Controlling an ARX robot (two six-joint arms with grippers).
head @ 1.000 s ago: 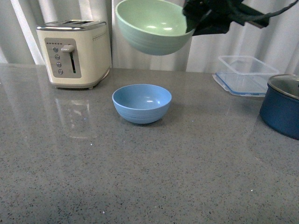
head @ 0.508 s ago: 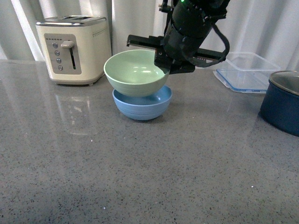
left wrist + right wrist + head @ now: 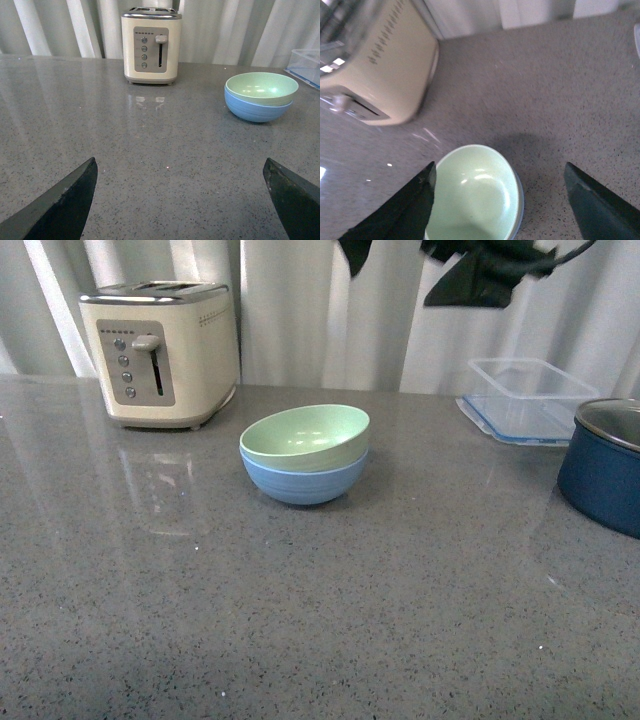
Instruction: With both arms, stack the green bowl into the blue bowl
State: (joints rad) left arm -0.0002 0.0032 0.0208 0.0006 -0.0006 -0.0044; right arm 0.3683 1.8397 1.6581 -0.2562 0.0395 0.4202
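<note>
The green bowl (image 3: 305,435) sat nested inside the blue bowl (image 3: 303,480) on the grey countertop (image 3: 300,620), slightly tilted so its rim rode higher on the right. The right gripper (image 3: 500,210) hung above the stack with its fingers spread wide apart, holding nothing; in its wrist view the two dark fingers (image 3: 395,210) framed the green bowl from above, clear of it. From the front only dark parts of the right arm (image 3: 480,270) showed at the top edge, well above the bowls and cut off by the frame.

The left gripper (image 3: 180,200) was also spread open and empty, low over the counter and well apart from the bowls, which lay ahead of it and off to its right. Only its two fingertips (image 3: 65,205) showed; the left arm did not appear in the front view.

The blue bowl was mostly hidden from above, just a thin blue sliver at the green rim. The toaster (image 3: 160,350) was blurred and cropped in the right wrist view. The dark blue pot (image 3: 605,465) was cut off at the right edge.

Count: one green bowl, one blue bowl, one toaster, one clear container (image 3: 525,400), one pot, two grippers.
</note>
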